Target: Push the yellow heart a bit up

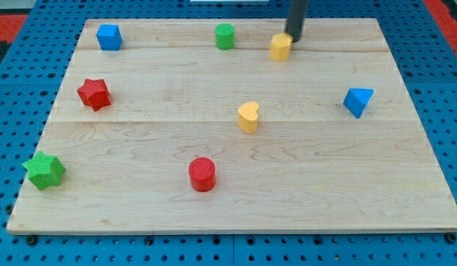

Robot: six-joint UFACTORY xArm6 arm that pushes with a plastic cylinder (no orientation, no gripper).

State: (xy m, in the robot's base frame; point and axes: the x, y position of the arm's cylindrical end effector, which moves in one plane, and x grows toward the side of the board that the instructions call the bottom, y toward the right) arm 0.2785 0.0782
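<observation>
The yellow heart [248,117] lies near the middle of the wooden board [140,199]. My tip [293,39] is near the view's top, well above and to the right of the heart. It stands right beside the upper right edge of a second yellow block [280,46], whose shape I cannot make out.
A green cylinder [225,35] and a blue cube [109,36] sit along the top. A red star [94,94] is at the left, a green star [44,171] at the lower left, a red cylinder [202,174] below the heart, and a blue triangular block [358,101] at the right.
</observation>
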